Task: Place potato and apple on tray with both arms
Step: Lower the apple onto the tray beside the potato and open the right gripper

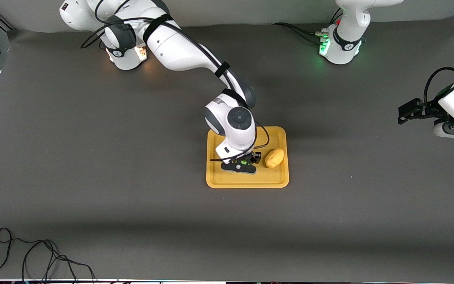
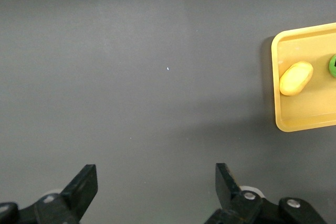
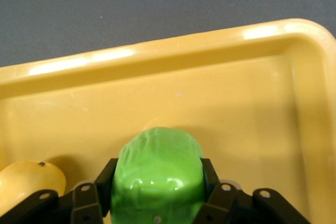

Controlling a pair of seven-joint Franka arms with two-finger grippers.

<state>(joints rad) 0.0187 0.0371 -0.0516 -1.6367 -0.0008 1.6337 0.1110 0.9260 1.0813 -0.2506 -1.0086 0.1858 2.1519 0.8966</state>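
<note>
A dark grey tabletop [image 1: 93,189] is spreading wide and bare around a yellow-orange tray [image 1: 246,182] lying near its middle. A loose black cable [image 1: 34,252] is curling at the edge nearest the front camera, toward the right arm's end.

The right arm is reaching from its base down over the tray, wrist bent steeply, and the right gripper [image 1: 244,162] is sitting low inside the rim with its fingers [image 3: 210,174] clamped on the apple [image 3: 157,174]. The potato [image 1: 274,157] is lying on the tray just beside the apple, toward the left arm's end.

The left arm is waiting well apart from the tray, its left gripper [image 2: 156,187] hanging over bare tabletop with fingers [image 2: 84,184] spread wide.
</note>
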